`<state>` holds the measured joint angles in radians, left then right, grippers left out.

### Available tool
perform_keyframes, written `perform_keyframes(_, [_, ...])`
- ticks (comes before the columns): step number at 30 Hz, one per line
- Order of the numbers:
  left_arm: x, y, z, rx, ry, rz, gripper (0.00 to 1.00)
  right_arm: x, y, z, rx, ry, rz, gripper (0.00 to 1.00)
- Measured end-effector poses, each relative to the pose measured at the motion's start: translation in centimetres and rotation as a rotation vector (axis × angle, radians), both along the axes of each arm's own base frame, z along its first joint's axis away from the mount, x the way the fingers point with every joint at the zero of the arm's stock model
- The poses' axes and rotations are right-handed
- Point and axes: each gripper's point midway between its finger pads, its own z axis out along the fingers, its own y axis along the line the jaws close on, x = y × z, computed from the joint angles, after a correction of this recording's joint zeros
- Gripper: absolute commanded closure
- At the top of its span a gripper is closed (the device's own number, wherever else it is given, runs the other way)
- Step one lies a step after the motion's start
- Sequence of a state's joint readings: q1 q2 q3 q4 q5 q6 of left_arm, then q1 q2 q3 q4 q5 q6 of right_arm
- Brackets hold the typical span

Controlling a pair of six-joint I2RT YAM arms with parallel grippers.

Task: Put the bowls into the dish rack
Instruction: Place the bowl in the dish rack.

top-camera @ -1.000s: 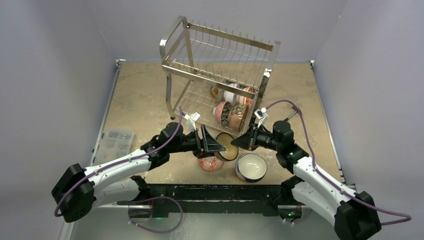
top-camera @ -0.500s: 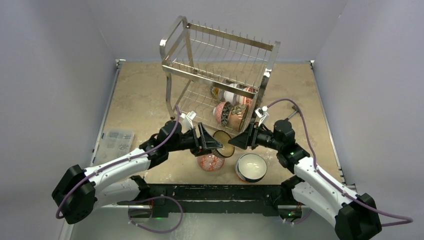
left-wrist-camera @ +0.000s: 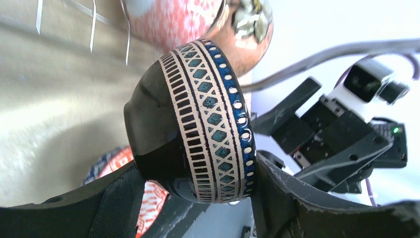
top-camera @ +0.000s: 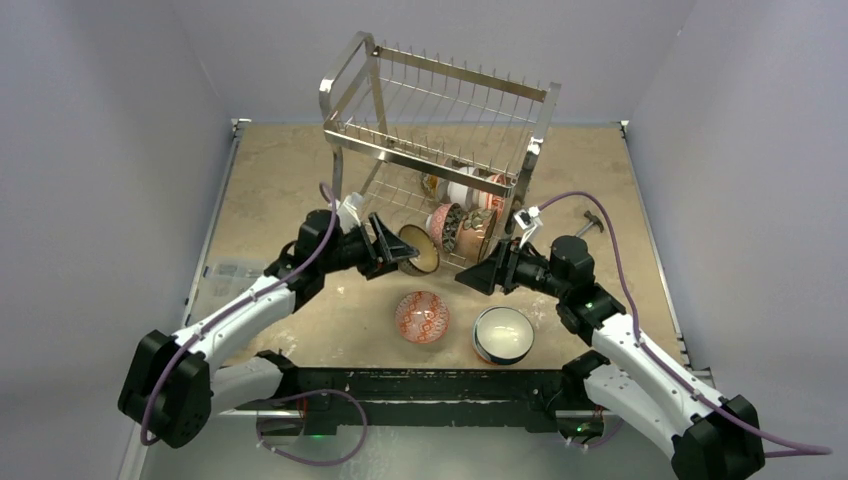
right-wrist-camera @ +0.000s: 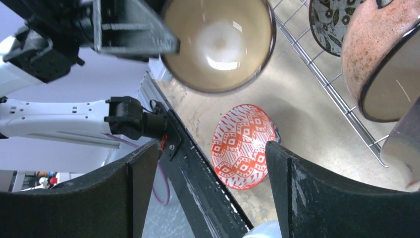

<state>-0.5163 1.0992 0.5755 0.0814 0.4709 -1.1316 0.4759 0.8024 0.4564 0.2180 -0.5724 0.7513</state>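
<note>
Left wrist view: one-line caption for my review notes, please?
Left gripper holds a black banded bowl sideways, right gripper open opposite, pink bowl behind.

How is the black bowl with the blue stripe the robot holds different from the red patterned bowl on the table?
The glossy black round bowl with a blue-and-cream patterned band is in the air, tipped on its side, gripped by the left end effector; the red-and-white patterned round bowl lies on the tan table, untouched. The black bowl is plain tan inside; the red bowl shows pattern all over. Both are small and round.
</note>
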Motion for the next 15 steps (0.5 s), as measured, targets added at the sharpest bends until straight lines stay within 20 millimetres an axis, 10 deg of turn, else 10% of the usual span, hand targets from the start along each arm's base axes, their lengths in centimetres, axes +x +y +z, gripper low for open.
perform_keyframes(15, [10.6, 3.2, 1.4, 0.120, -0.176, 0.124, 1.00, 0.0, -0.7, -0.4, -0.049, 0.005, -0.031, 0.19])
